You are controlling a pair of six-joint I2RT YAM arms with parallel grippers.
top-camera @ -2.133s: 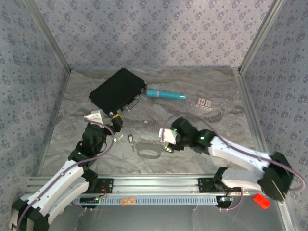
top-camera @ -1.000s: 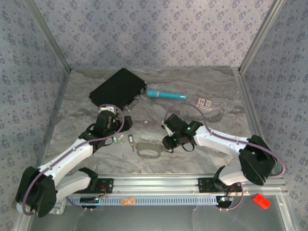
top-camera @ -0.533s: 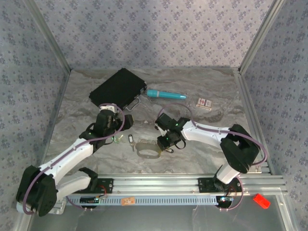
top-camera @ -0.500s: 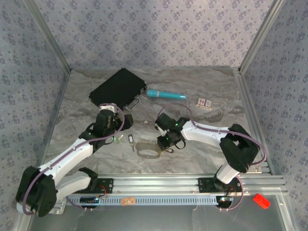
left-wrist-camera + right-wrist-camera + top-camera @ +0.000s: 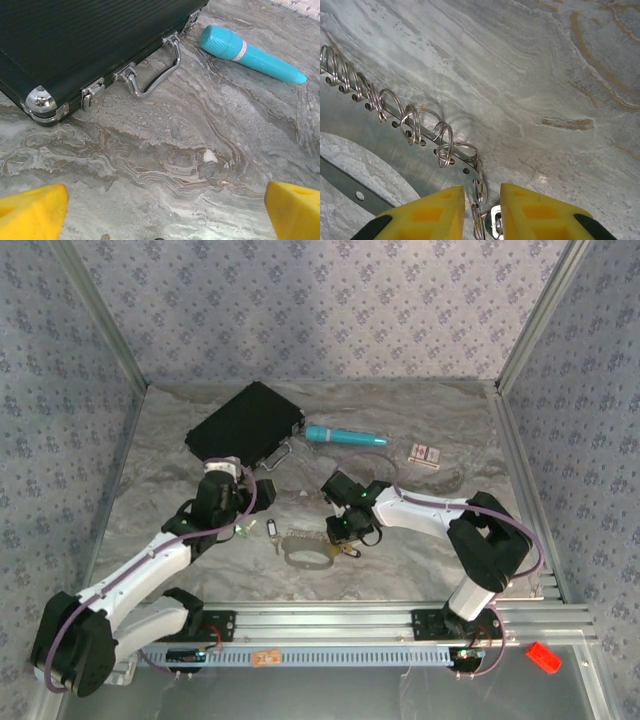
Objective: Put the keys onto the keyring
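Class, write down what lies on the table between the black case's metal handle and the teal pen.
Nothing. In the left wrist view, the stretch of marbled table between the handle and the pen is bare.

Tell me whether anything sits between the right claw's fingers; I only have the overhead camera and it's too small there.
Observer: On the right wrist camera, the right claw straddles a link of the short wire-ring chain lying across the thin silvery oval metal keyring.
Operator: Is it pinched?
Observer: Its yellow fingers stand narrowly apart; contact I can't tell.
Operator: And the left claw?
Observer: Left wrist camera shows the left claw wide open above the grey marbled tabletop, nothing between its fingers.
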